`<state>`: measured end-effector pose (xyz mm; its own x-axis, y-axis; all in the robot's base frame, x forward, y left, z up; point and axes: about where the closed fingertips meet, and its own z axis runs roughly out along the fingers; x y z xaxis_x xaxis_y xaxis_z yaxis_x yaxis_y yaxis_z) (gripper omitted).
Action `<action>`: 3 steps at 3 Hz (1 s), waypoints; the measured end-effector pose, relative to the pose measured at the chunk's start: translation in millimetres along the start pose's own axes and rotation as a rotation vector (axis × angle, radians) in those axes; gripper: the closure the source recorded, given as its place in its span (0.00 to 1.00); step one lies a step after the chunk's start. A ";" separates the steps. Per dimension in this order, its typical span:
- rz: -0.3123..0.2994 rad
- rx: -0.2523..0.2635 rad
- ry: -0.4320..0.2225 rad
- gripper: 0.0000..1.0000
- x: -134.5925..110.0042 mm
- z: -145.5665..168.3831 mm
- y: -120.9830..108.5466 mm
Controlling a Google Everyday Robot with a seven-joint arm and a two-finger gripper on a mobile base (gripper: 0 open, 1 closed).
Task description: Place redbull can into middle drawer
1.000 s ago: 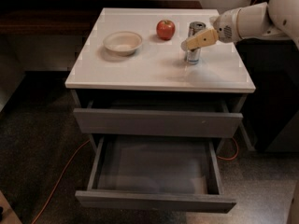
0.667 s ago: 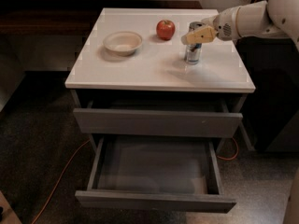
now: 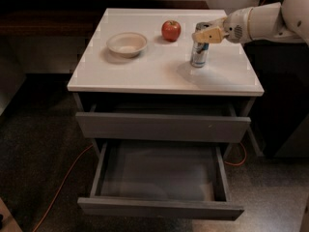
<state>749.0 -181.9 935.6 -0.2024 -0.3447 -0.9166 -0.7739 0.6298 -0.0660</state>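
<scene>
The redbull can (image 3: 199, 54) stands upright on the white cabinet top (image 3: 145, 69), right of centre. My gripper (image 3: 203, 33) reaches in from the right and sits at the can's top, covering its upper part. The can's base rests on the top. The middle drawer (image 3: 159, 209) is pulled far out below, a shallow grey box with nothing in it.
A red apple (image 3: 171, 30) stands left of the can, towards the back. A white bowl (image 3: 127, 44) sits further left. The top drawer (image 3: 161, 126) is slightly pulled out above the open one. An orange cable (image 3: 63, 185) runs on the dark floor.
My gripper has stayed at about the same height by the can. The can has not moved.
</scene>
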 end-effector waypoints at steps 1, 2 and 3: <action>-0.036 -0.073 -0.036 1.00 -8.1 -5.4 31.7; -0.123 -0.219 -0.085 1.00 -25.8 -6.7 98.9; -0.187 -0.302 -0.111 1.00 -39.1 -9.7 141.0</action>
<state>642.0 -86.4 966.0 0.0123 -0.3464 -0.9380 -0.9369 0.3237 -0.1318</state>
